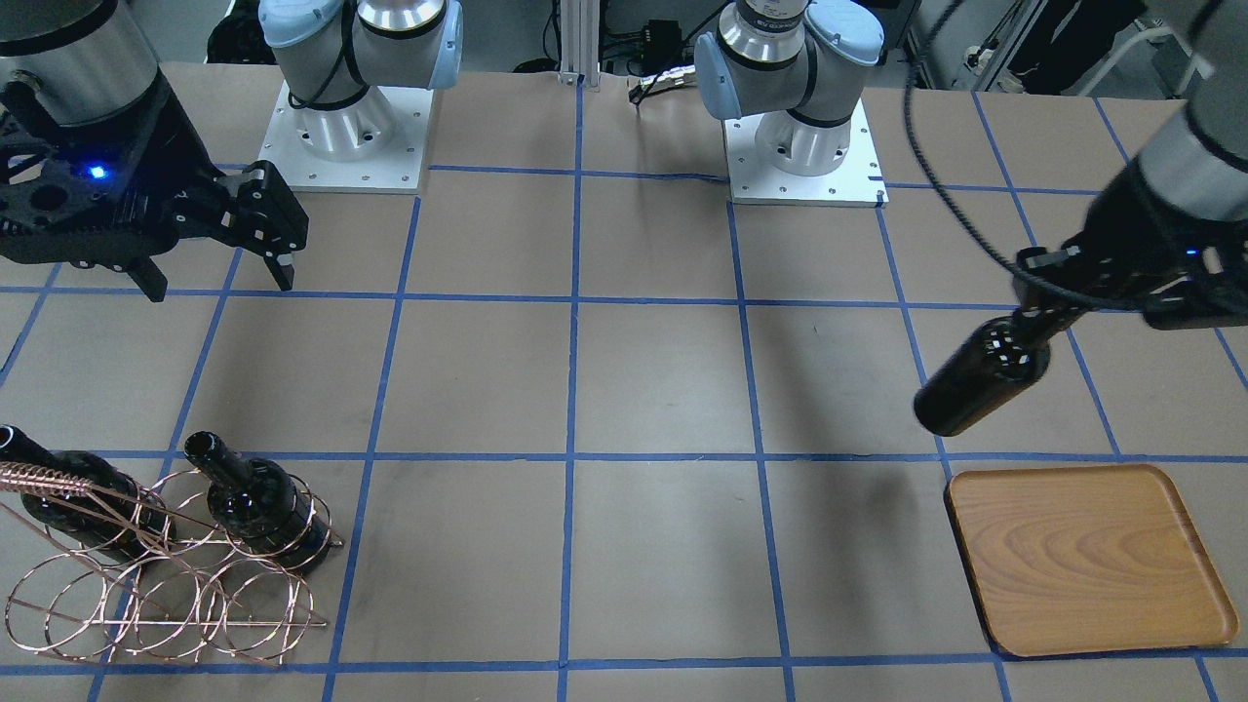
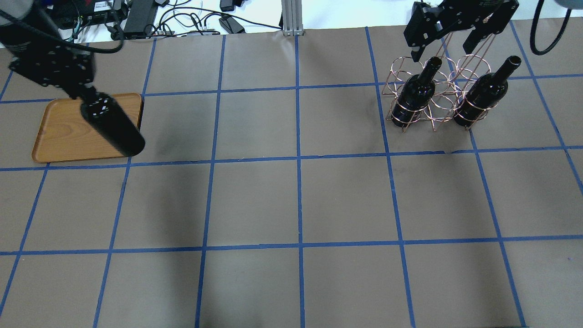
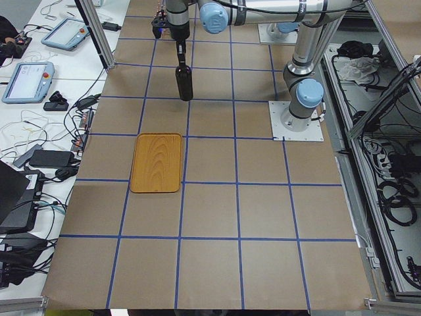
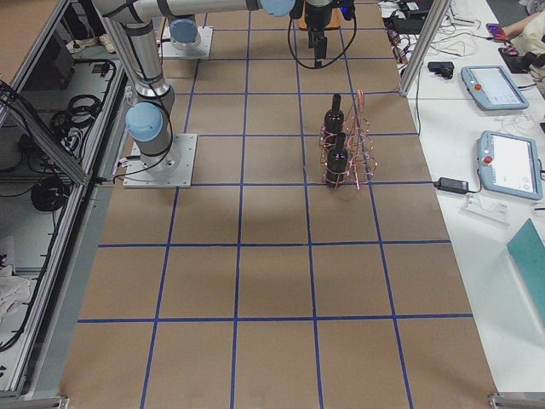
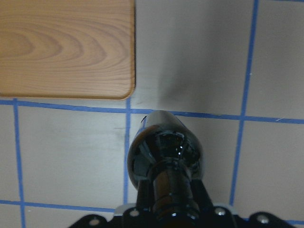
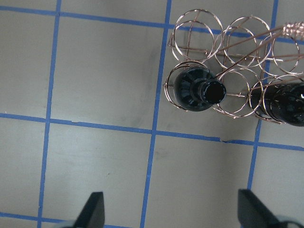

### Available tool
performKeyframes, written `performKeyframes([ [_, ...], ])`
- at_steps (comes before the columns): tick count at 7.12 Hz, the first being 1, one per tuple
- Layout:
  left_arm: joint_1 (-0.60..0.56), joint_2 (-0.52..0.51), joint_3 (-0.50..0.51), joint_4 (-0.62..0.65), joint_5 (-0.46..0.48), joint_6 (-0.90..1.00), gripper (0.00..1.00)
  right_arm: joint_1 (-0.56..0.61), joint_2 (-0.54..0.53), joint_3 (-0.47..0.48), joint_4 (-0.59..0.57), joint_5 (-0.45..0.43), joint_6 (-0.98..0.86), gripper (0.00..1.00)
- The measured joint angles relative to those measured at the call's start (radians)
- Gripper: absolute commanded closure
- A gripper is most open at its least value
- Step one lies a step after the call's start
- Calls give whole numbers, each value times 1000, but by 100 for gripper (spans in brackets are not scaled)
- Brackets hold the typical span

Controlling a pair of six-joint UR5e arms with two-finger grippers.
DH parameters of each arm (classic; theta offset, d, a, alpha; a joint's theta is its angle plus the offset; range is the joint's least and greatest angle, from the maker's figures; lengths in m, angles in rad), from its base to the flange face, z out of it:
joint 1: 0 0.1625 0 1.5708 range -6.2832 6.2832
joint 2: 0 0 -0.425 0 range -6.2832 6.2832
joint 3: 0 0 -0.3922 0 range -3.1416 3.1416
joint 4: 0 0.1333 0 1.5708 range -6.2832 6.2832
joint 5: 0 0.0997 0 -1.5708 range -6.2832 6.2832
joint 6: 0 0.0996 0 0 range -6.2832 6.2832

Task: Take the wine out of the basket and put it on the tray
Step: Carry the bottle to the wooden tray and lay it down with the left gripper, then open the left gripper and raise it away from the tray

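My left gripper [image 1: 1043, 310] is shut on the neck of a dark wine bottle [image 1: 980, 382]. The bottle hangs upright in the air beside the wooden tray [image 1: 1087, 556], not over it. The left wrist view shows the bottle [image 5: 166, 156] from above, with the tray [image 5: 66, 47] off to one side. The copper wire basket [image 1: 166, 585] holds two more bottles, one [image 1: 258, 502] and another [image 1: 73, 497]. My right gripper [image 1: 216, 278] is open and empty, high above the table next to the basket [image 6: 228, 61], which it sees from above.
The table is brown paper with a blue tape grid [image 2: 298, 159]. The two arm bases [image 1: 346, 136] stand on white plates at the robot's side. Cables and devices [image 2: 182, 18] lie beyond the table's far edge.
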Motion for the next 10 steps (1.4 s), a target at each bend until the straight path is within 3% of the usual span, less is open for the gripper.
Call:
performKeyframes([
  [2,178,-47,-3,108,5,287,100,25,-56,70,-31,-8,9,0],
  [6,223,-153,31,288,-76,416,100,52,-149,207,-39,-7,38,0],
  [7,222,-167,36,307,-100,419,100,47,-137,169,-47,-5,32,0],
  [10,222,-215,34,350,-131,424,100,42,27,-89,-45,-4,21,0],
])
